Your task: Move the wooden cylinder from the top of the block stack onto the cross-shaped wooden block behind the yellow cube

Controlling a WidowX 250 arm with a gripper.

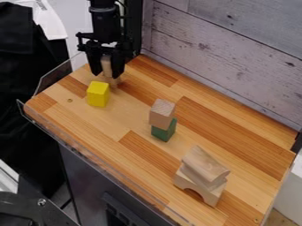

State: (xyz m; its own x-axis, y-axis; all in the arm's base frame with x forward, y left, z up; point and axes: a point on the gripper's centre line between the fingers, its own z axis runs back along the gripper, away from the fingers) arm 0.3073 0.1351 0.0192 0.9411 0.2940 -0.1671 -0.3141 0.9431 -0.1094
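At the upper left, the black gripper (pixel 107 70) hangs down over the board's far left corner, shut on a slim natural-wood block (pixel 107 65) that stands upright between its fingers. Right under that block is another light wood piece (pixel 113 81), partly hidden; whether the two touch, I cannot tell. Just in front of the gripper sits a yellow block (pixel 98 94). Near the middle, a plain wood block (pixel 161 113) rests on top of a green block (pixel 164 130). Toward the lower right, a rounded wood piece (pixel 203 164) lies on a wooden arch block (pixel 198 189).
The wooden work surface (pixel 133 156) has a low clear rim (pixel 97 164) along its front left edge. A whitewashed plank wall (pixel 230 57) borders the back right. Dark cloth (pixel 26 88) and a black machine body lie beyond the left side.
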